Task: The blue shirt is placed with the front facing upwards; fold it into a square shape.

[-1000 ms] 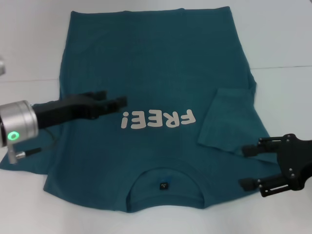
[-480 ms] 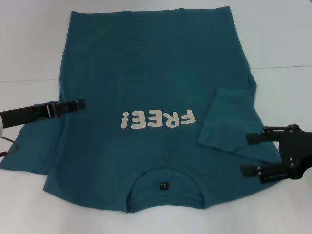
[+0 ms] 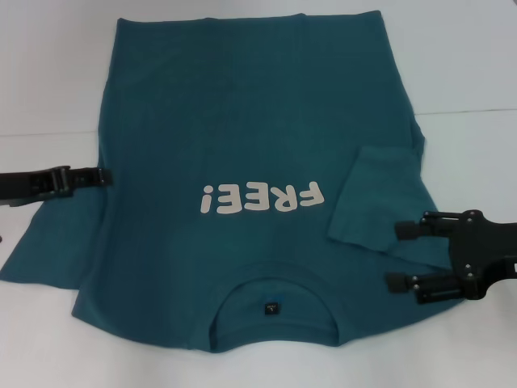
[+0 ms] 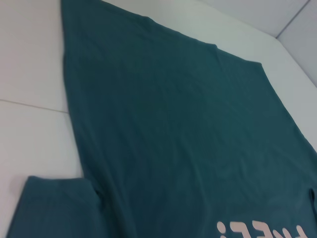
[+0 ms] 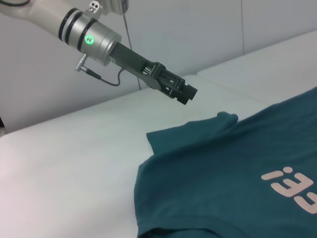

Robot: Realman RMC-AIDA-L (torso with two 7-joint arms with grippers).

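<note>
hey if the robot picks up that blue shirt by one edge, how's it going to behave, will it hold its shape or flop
The blue shirt will probably flop: it lies flat as thin cloth, and its right sleeve already lies folded over the body. It likely weighs little for its spread. Pushed, it would probably bunch and wrinkle rather than slide whole across the white table.

A white table (image 3: 468, 73) carries everything. The blue shirt (image 3: 250, 121) lies flat across its middle, front up, collar toward the near edge. A seam crosses the tabletop.

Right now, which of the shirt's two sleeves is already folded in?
The sleeve on the robot's right, lying over the blue shirt beside the FREE! lettering; the other sleeve lies spread flat.
</note>
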